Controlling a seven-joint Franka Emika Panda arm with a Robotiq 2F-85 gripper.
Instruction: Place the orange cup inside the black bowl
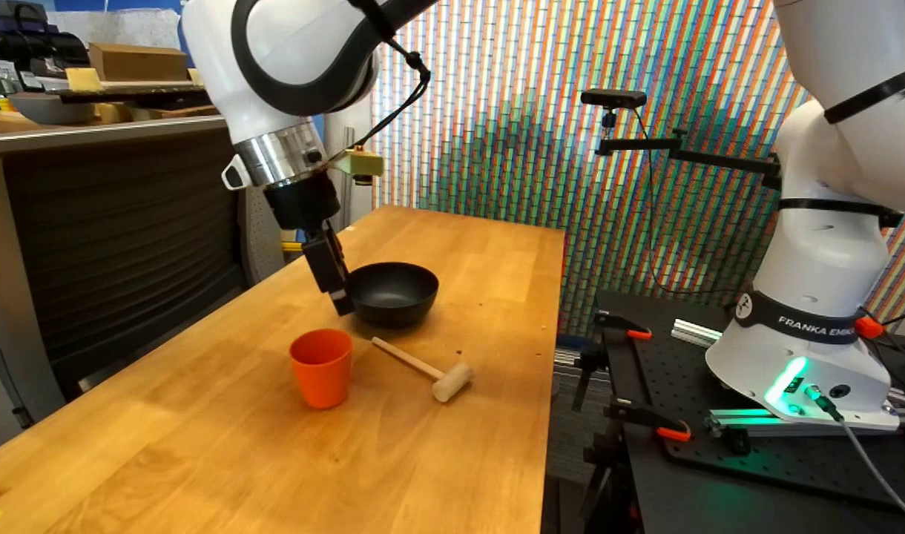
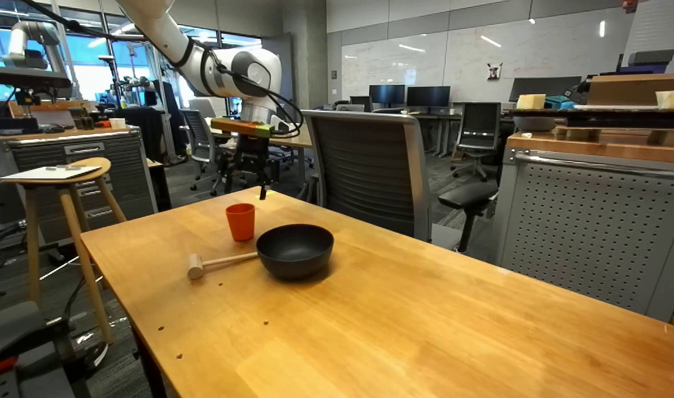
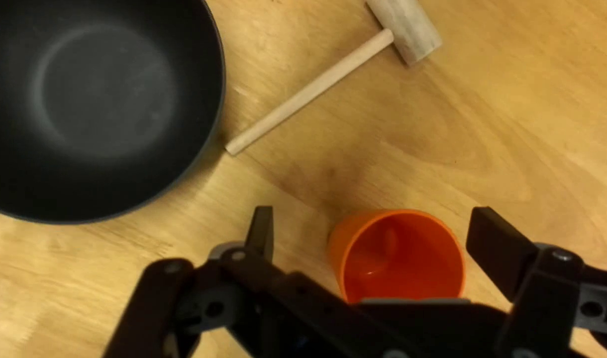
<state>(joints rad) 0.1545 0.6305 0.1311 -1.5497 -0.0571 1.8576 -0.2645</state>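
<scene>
The orange cup (image 1: 322, 371) stands upright on the wooden table, and it also shows in an exterior view (image 2: 241, 223). The black bowl (image 1: 393, 304) stands near it, with nothing inside; it also shows in an exterior view (image 2: 294, 258) and at the upper left of the wrist view (image 3: 104, 94). My gripper (image 3: 372, 219) is open and empty, above the table. In the wrist view the cup (image 3: 403, 256) lies between the two fingers, nearer the right one, its lower edge hidden by the gripper body. In the exterior views the gripper (image 1: 341, 302) (image 2: 245, 190) hangs higher than the cup, apart from it.
A wooden mallet (image 1: 452, 382) lies on the table (image 1: 200, 445) beside cup and bowl, its handle end close to the bowl; it also shows in the wrist view (image 3: 313, 89). An office chair (image 2: 370, 171) stands against the table's edge.
</scene>
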